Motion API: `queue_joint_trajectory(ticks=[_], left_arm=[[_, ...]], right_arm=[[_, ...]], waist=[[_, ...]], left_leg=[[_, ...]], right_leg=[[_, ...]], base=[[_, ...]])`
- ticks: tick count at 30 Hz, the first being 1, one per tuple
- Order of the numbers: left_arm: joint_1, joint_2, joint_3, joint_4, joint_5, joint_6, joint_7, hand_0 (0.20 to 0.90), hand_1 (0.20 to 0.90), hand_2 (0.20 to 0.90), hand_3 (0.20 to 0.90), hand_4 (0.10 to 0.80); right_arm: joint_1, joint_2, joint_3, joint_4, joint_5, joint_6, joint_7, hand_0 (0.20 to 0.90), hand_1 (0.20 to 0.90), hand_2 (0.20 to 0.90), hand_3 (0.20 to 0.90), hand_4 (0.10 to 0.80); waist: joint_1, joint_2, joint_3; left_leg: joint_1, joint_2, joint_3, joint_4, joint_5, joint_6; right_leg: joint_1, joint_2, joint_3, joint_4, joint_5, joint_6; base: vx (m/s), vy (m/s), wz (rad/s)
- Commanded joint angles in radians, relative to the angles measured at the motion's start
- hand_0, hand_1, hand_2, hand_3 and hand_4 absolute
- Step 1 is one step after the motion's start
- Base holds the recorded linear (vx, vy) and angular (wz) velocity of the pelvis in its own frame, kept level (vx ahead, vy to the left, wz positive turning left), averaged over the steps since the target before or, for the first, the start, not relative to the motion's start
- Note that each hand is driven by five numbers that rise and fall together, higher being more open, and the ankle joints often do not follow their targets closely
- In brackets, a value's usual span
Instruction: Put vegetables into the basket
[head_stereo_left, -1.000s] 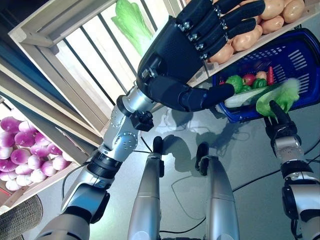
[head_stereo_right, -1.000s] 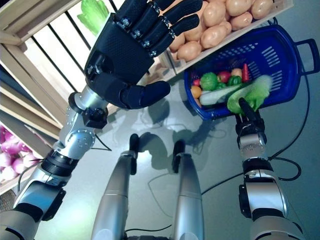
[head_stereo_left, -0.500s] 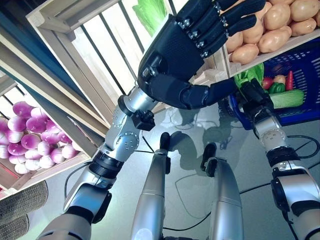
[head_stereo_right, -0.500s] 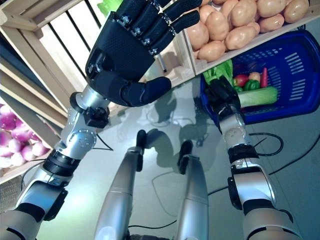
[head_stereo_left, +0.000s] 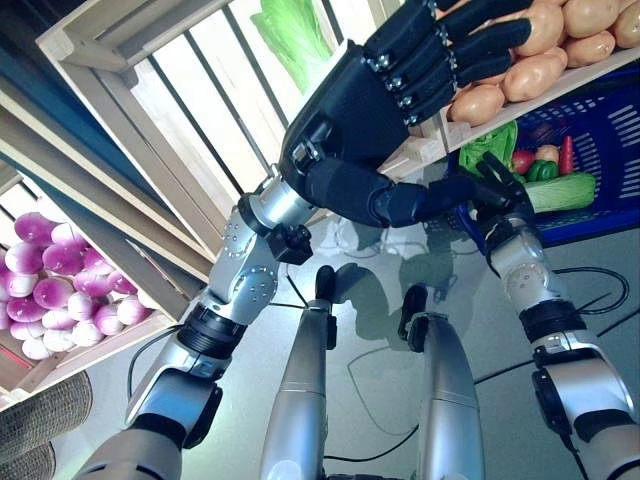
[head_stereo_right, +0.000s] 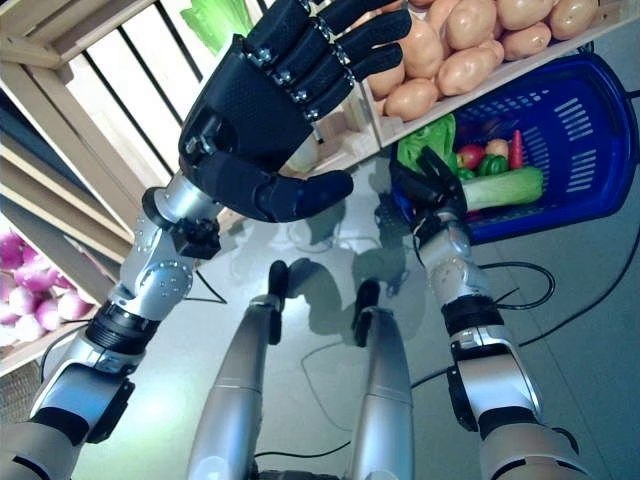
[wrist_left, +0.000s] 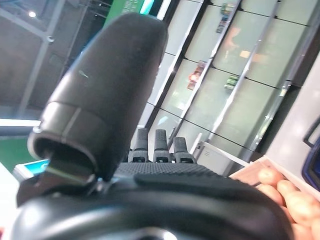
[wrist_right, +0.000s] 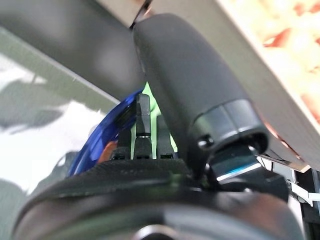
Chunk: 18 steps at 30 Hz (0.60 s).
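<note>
The blue plastic basket stands on the floor under the wooden stand. A leafy green vegetable with a pale stalk lies in it on top of small red, green and orange vegetables. My right hand is at the basket's near rim, right beside the green leaves, fingers spread, open and empty. The right wrist view shows its straight fingers against the blue rim. My left hand is raised high in front of the stand, fingers straight, open and empty; it also shows in the left wrist view.
A wooden stand with slatted crates runs along the back and left, its shelf edge just above the basket. Grey floor lies in front of the basket and to the right.
One second ago the leafy vegetable was at my right hand's fingertips over the basket; now it lies in the basket. The right hand has moved to the rim. The camera has shifted.
</note>
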Motion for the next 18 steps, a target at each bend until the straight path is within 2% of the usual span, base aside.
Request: queue_joint_trajectory(ticks=[1, 8, 12, 17, 18], left_arm=[[-0.034, 0.009, 0.085, -0.183, 0.069, -0.064, 0.008, 0.900, 0.900, 0.900, 0.900, 0.800], [0.022, 0.075, 0.114, -0.237, 0.208, -0.051, 0.094, 0.900, 0.900, 0.900, 0.900, 0.800], [0.058, 0.112, 0.130, -0.251, 0.292, -0.072, 0.148, 0.900, 0.900, 0.900, 0.900, 0.800], [0.096, 0.150, 0.149, -0.252, 0.518, -0.112, 0.307, 0.900, 0.900, 0.900, 0.900, 0.800], [0.109, 0.160, 0.155, -0.249, 0.623, -0.123, 0.389, 0.900, 0.900, 0.900, 0.900, 0.800]], right_arm=[[0.017, 0.003, -0.024, -0.149, -0.073, -0.050, -0.107, 0.900, 0.900, 0.900, 0.900, 0.800], [0.182, 0.058, -0.024, -0.317, -0.143, -0.048, -0.164, 0.900, 0.900, 0.900, 0.900, 0.800], [0.276, 0.086, -0.009, -0.393, -0.226, -0.069, -0.222, 0.900, 0.900, 0.900, 0.900, 0.800], [0.359, 0.089, -0.004, -0.411, -0.302, -0.061, -0.276, 0.900, 0.900, 0.900, 0.900, 0.800], [0.377, 0.088, -0.004, -0.407, -0.293, -0.054, -0.273, 0.900, 0.900, 0.900, 0.900, 0.800]], waist=[[0.002, -0.019, -0.003], [-0.013, -0.026, -0.003], [-0.020, -0.029, -0.003], [-0.018, -0.030, -0.003], [-0.016, -0.031, -0.003]], left_leg=[[0.129, -0.048, 0.112, -0.084, -0.068, 0.093], [0.203, -0.047, 0.112, -0.151, -0.046, 0.090], [0.249, -0.045, 0.115, -0.182, -0.037, 0.086], [0.327, -0.057, 0.102, -0.220, -0.028, 0.085], [0.347, -0.060, 0.098, -0.229, -0.026, 0.083]], right_leg=[[0.105, 0.061, -0.017, -0.114, 0.112, -0.031], [0.188, 0.076, -0.011, -0.193, 0.126, -0.024], [0.241, 0.076, -0.012, -0.239, 0.132, -0.019], [0.327, 0.072, -0.020, -0.295, 0.138, -0.015], [0.352, 0.072, -0.021, -0.311, 0.139, -0.014]], base=[[0.000, 0.000, 0.00], [0.000, 0.000, 0.00], [0.000, 0.000, 0.00], [0.015, -0.004, -0.01], [0.067, -0.007, -0.04]])
